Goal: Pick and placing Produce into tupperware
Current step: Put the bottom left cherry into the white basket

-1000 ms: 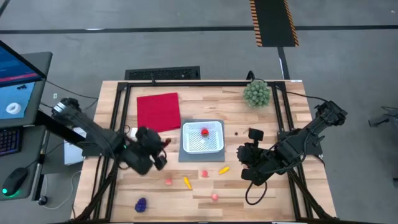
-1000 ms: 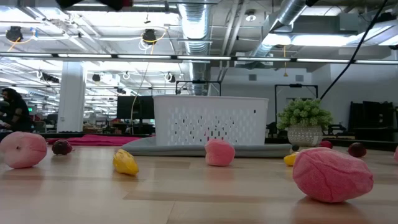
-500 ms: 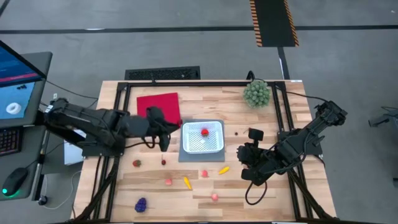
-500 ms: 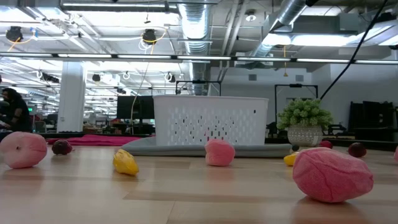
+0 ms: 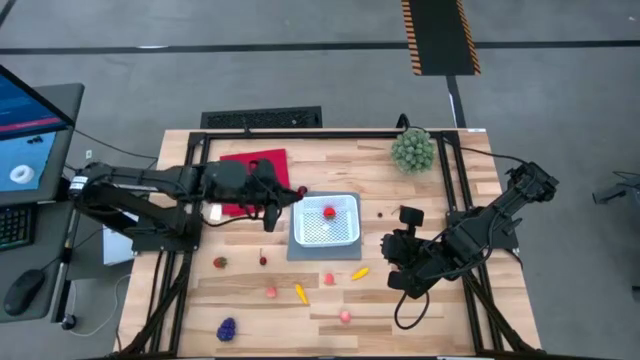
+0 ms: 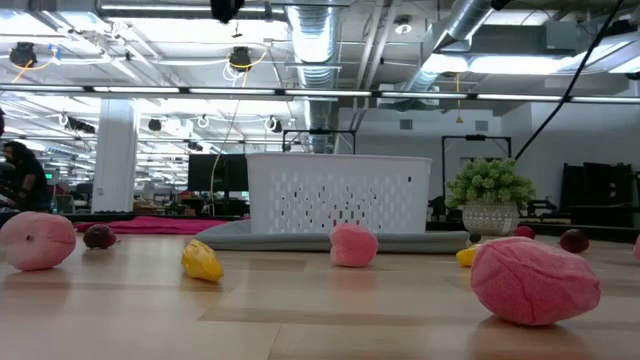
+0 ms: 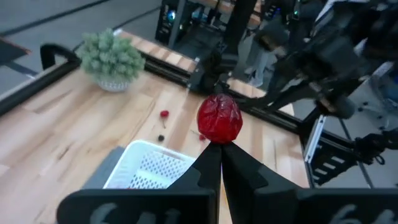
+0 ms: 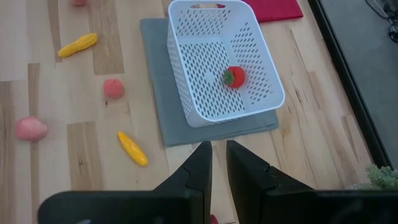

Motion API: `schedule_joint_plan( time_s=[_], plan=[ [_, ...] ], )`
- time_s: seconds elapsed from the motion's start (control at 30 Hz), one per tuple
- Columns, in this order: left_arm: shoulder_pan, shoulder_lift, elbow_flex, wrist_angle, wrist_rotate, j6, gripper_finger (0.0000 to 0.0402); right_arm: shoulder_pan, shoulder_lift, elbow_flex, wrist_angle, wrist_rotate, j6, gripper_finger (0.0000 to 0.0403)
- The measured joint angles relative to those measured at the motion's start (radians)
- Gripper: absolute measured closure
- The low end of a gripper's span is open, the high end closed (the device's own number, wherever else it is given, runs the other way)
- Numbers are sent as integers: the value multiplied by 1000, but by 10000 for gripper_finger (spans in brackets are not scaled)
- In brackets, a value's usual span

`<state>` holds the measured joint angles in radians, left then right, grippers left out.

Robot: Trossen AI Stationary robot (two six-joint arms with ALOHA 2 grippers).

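High above the tupperware's (image 5: 325, 221) rim, the left end effector (image 5: 291, 192) pinches a red fruit (image 7: 219, 118).

This is a big robot lab or workshop, not a home. The wooden table (image 5: 330, 300) has a black metal frame (image 5: 195, 180) around it and stands on a plain grey floor with a yellow and black striped strip (image 5: 438, 36), and a computer screen (image 5: 30, 125), a keyboard (image 5: 262, 119) and a mouse (image 5: 22, 292) sit close by. Looking across the table you see a high open ceiling with shiny silver pipes (image 6: 310, 35), long lights (image 6: 180, 92) and hanging cables, and more screens (image 6: 215, 172) far back.
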<state>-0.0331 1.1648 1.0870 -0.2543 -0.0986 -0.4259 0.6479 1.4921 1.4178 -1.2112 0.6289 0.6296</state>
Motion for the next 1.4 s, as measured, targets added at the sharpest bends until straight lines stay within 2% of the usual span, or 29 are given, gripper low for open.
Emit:
schedule_joint_plan(
  time_s=[0.2,0.4,0.53,0.67,0.77,0.93,1.03,1.27,1.4],
  plan=[
    [99,0,-139,119,132,-51,401,0,0,0,0,0,0,333],
    [199,0,-260,184,192,-146,401,0,0,0,6,0,0,333],
    [221,3,-315,219,202,-168,401,0,0,0,15,0,0,333],
    [220,59,-322,239,200,-180,401,-1,0,0,15,1,-3,333],
    [220,150,-322,283,229,-195,401,-2,0,0,15,3,-5,333],
    [219,283,-262,315,274,-177,401,-3,0,0,15,4,-1,333],
    [220,349,-207,274,273,-174,401,-2,0,0,15,4,-1,333],
    [201,497,-40,-8,225,-136,401,0,0,0,15,4,0,333],
    [184,546,30,-84,210,-110,401,0,0,0,15,4,0,333]
  ],
)
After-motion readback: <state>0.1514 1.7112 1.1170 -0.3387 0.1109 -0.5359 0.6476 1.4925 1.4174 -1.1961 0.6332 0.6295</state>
